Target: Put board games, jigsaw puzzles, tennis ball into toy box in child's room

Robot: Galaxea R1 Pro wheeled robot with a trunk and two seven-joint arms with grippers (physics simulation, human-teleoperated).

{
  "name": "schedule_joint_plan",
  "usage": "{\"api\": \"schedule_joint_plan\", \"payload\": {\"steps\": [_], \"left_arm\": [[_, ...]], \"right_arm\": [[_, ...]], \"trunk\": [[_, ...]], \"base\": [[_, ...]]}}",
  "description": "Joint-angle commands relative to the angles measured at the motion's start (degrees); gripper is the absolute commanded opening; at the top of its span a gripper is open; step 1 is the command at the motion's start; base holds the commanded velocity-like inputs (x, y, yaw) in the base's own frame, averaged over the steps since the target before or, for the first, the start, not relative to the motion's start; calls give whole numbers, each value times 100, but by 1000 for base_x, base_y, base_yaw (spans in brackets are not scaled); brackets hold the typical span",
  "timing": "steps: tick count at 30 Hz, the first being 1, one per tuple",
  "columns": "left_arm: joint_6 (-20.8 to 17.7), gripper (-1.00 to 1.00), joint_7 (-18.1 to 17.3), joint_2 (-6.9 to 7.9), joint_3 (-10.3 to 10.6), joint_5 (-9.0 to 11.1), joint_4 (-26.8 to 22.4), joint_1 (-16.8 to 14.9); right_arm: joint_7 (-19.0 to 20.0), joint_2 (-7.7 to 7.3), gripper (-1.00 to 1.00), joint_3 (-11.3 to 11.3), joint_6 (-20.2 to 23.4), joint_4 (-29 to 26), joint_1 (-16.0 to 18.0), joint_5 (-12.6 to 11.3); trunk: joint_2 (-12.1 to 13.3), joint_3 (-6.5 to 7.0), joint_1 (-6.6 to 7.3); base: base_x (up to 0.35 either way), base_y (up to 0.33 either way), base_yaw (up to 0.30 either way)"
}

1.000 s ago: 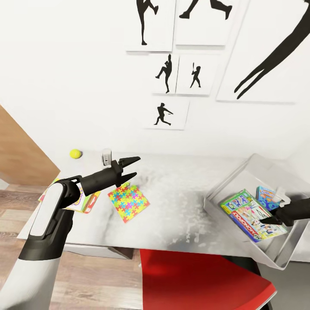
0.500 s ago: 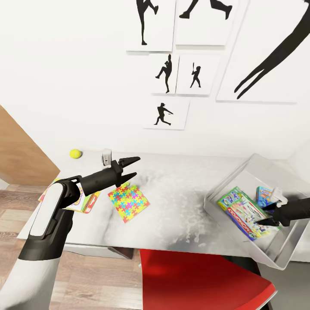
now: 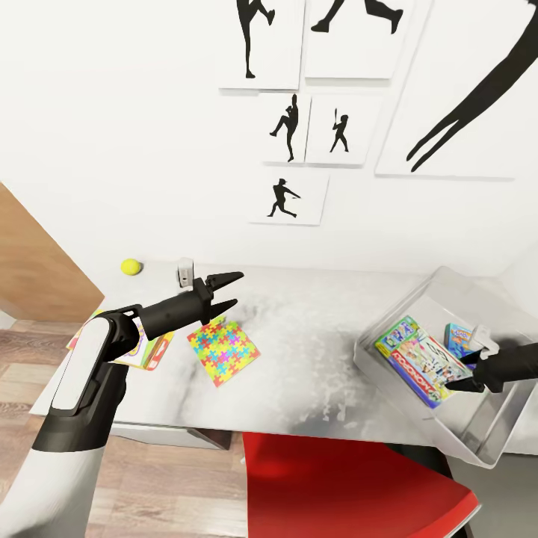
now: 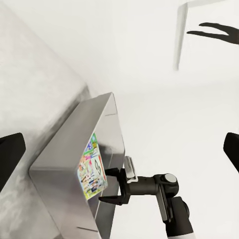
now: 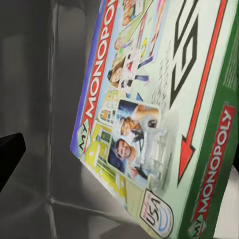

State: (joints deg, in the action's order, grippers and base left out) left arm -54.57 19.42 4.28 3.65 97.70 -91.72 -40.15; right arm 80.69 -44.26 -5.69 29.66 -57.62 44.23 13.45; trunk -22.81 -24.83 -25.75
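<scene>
The toy box (image 3: pixel 396 308) stands on the right end of the table (image 3: pixel 321 359). Inside it the Monopoly board game (image 3: pixel 415 360) leans tilted against the wall nearer the table's middle, with a small blue board game (image 3: pixel 459 336) behind. My right gripper (image 3: pixel 462 372) is inside the box, open, just beside the Monopoly box (image 5: pixel 164 114). My left gripper (image 3: pixel 237 288) hovers open above a jigsaw puzzle (image 3: pixel 223 351). A third board game (image 3: pixel 149 347) lies partly under my left arm. The tennis ball (image 3: pixel 131 266) sits near the wall. In the left wrist view the right gripper (image 4: pixel 110 185) reaches into the toy box (image 4: pixel 74 154).
A small grey object (image 3: pixel 184 270) stands by the wall near the ball. A red chair (image 3: pixel 351 486) sits in front of the table below the toy box. A wooden wardrobe door (image 3: pixel 30 276) is at the left. Black silhouette pictures hang on the white wall.
The Monopoly box has left my right gripper's fingers and tipped up against the toy box's wall, shifting away from the gripper. The left arm has not moved.
</scene>
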Motion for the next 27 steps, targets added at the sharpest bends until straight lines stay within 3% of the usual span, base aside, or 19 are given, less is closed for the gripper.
{"api": "schedule_joint_plan", "payload": {"steps": [1,22,27], "left_arm": [[-1,100,57,3,4,61,-4,-6],[-1,100,56,2,4,62,-4,-19],[-1,100,56,2,4,62,-4,-19]], "right_arm": [[26,-4,100,-8,60,-7,7,16],[1,-18,100,35,49,-29,7,9],[-386,-21,100,153,40,-33,7,5]], "trunk": [[-11,-10,-3],[-11,-10,-3],[-11,-10,-3]], "base": [[0,0,0],[0,0,0],[0,0,0]]}}
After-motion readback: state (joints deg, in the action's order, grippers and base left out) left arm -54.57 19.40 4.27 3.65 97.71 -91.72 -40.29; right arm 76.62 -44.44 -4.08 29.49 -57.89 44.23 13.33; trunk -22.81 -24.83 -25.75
